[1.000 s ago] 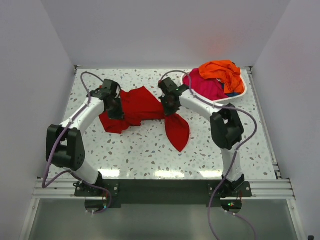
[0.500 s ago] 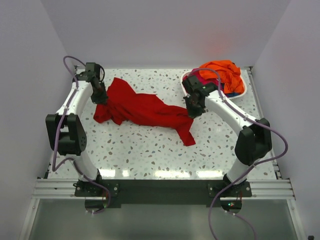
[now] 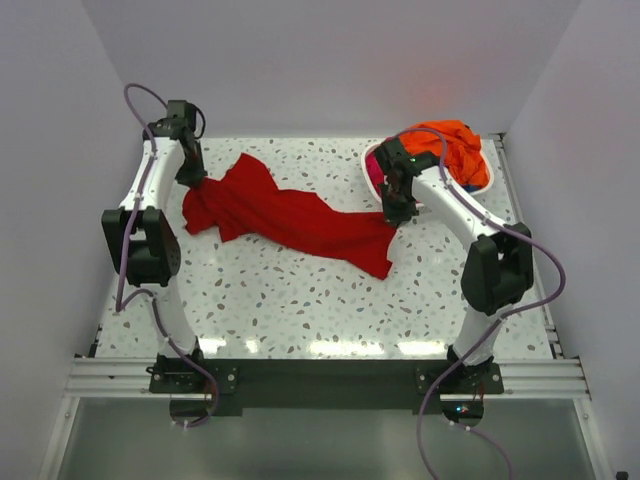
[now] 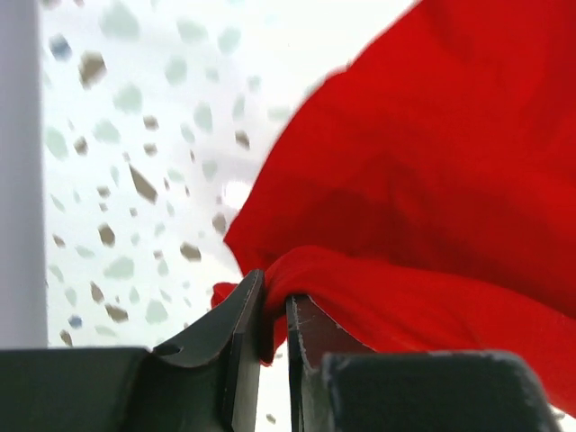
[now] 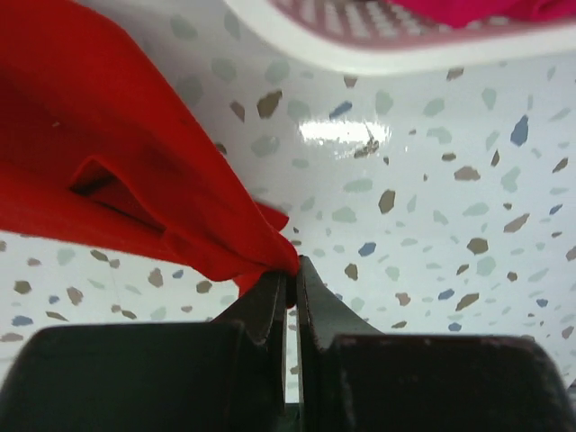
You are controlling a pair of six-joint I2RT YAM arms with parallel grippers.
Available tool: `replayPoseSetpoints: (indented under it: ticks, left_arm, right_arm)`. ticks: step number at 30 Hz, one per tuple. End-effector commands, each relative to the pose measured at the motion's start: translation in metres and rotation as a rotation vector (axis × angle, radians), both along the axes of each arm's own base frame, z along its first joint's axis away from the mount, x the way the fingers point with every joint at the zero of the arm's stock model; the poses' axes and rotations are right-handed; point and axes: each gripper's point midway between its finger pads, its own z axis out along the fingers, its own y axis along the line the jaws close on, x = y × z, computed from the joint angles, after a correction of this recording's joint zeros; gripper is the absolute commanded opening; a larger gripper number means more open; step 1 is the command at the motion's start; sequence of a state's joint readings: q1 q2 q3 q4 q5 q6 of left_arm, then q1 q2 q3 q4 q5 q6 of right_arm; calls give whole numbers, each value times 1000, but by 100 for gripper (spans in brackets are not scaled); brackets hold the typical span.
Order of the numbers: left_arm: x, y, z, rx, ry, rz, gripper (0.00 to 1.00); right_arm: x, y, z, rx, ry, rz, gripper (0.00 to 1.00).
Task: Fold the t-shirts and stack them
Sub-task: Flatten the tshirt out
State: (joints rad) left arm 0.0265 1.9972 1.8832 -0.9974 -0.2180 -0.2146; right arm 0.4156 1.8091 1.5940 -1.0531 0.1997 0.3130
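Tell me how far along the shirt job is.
Done: nothing folded or stacked. In hand: red shirt stretched across the table, left gripper and right gripper each pinching an end. Left: fold it, then pink shirt and orange shirt from the basket.

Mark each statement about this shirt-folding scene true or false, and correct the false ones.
1. The red shirt lies stretched out across the table. True.
2. The orange shirt lies on the table. False: it sits in the basket.
3. The right gripper pinches an edge of the red shirt. True.
4. The red shirt is neatly folded. False: it is unfolded and rumpled.
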Motion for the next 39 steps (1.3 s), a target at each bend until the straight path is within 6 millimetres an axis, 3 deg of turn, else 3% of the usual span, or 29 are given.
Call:
replayPoseSetpoints:
  ticks: [1,3,6,7,10,11,12,13,14,15,16,17,18,19,20,21,23,26,30,33,39]
  left_arm:
    - [23,16,35,59,-81,-7,20]
    - [37,15,52,42,-142,-20,20]
    - [52,14,56,30,-201,-34,24]
    - [55,13,54,25,-207,-42,35]
    - [63,7,42,-14,-214,-42,46]
    - [63,5,39,-24,-209,-34,50]
    - [62,4,39,-31,-210,-25,55]
    - [59,2,47,-45,-235,-5,68]
    - [50,0,36,-54,-214,2,72]
    - [53,-8,39,-69,-252,-12,76]
    - [47,-15,54,-83,-296,-19,78]
    - [34,-22,37,-96,-260,-29,79]
    - [32,-28,37,-107,-273,-37,79]
    - [24,-47,44,-131,-292,-62,78]
    - [11,-65,24,-157,-251,-95,78]
    - [4,-74,17,-171,-236,-104,78]
    - [-18,-97,-9,-197,-179,-120,77]
    - [-39,-110,-41,-219,-103,-106,76]
    - [-43,-102,-53,-188,-86,-57,73]
    - [-39,-99,-57,-167,-95,-53,72]
    - [-35,-96,-82,-145,-60,-61,70]
  right_arm:
    - [31,0,25,-1,-83,-11,0]
    - [41,0,29,16,-98,-26,0]
    - [54,0,30,36,-111,-46,0]
    - [59,1,32,46,-120,-50,0]
    - [67,4,27,59,-109,-43,0]
    - [68,5,25,62,-103,-40,4]
    - [69,7,28,71,-105,-36,20]
    - [71,11,34,98,-116,-22,32]
    - [71,15,37,120,-125,-12,45]
    - [70,19,48,148,-150,0,59]
    - [69,22,50,163,-160,21,62]
    - [65,28,53,199,-157,43,65]
    - [59,29,64,214,-178,55,68]
    - [50,27,58,205,-156,71,69]
    - [43,26,57,202,-151,78,69]
    - [35,23,62,204,-158,87,70]
    - [16,15,43,184,-101,83,70]
    - [-9,9,19,182,-30,76,70]
    - [-20,12,4,220,-7,54,70]
    - [-21,17,-9,244,1,40,70]
    - [-19,19,-41,242,29,30,70]
